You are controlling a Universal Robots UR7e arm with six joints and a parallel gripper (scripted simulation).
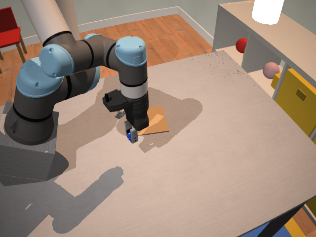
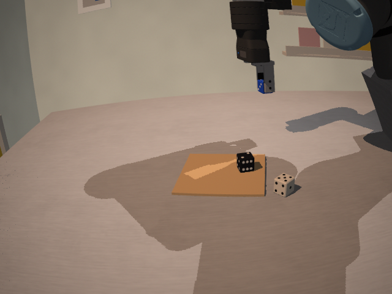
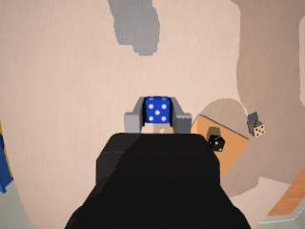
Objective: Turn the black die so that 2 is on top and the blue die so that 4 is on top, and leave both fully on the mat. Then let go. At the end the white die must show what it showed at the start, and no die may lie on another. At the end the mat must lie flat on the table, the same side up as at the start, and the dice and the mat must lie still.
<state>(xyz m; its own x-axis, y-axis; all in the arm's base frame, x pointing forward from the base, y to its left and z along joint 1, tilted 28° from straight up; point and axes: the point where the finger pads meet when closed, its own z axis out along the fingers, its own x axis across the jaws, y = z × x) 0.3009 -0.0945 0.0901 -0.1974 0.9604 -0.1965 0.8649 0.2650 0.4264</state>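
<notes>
My gripper [image 1: 130,135] [image 2: 263,85] [image 3: 157,106] is shut on the blue die [image 1: 129,136] [image 2: 260,86] [image 3: 157,110], well above the table and off the mat's edge. A five faces the wrist camera. The black die [image 2: 245,162] [image 3: 217,143] sits fully on the orange mat [image 1: 162,127] [image 2: 206,186] [image 3: 233,149], near one edge, with two on top and six on a side; the arm hides it in the top view. The white die [image 1: 121,111] [image 2: 283,185] [image 3: 258,130] stands on the table just beside the mat, five on top. The mat lies flat.
The wooden table [image 1: 217,165] [image 2: 110,253] extends around the mat. The arm's base block [image 1: 25,160] is at the left in the top view. A shelf unit [image 1: 265,27] stands beyond the table's right edge. Arm shadows fall across the mat and the table.
</notes>
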